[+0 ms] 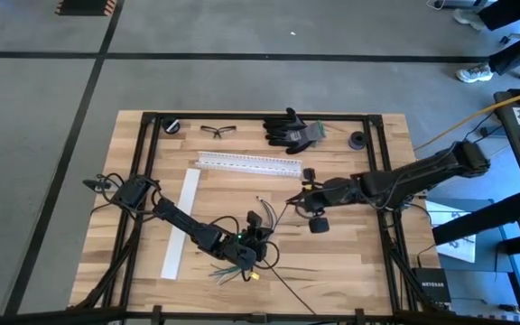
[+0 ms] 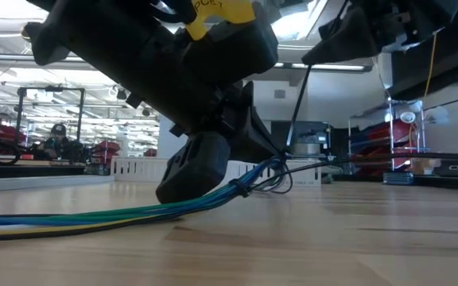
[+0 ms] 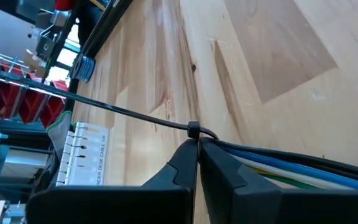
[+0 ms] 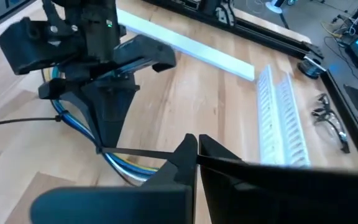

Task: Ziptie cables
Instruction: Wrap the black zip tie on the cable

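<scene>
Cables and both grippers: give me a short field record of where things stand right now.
cables: bundled, lying on the table, near edge
zip tie: looped around the bundle, black tail running toward the right gripper
left gripper: shut on the zip tie at its head
right gripper: shut on the zip tie tail
rail: white, slotted, far side, untouched
strip: white, flat, beside the left arm
</scene>
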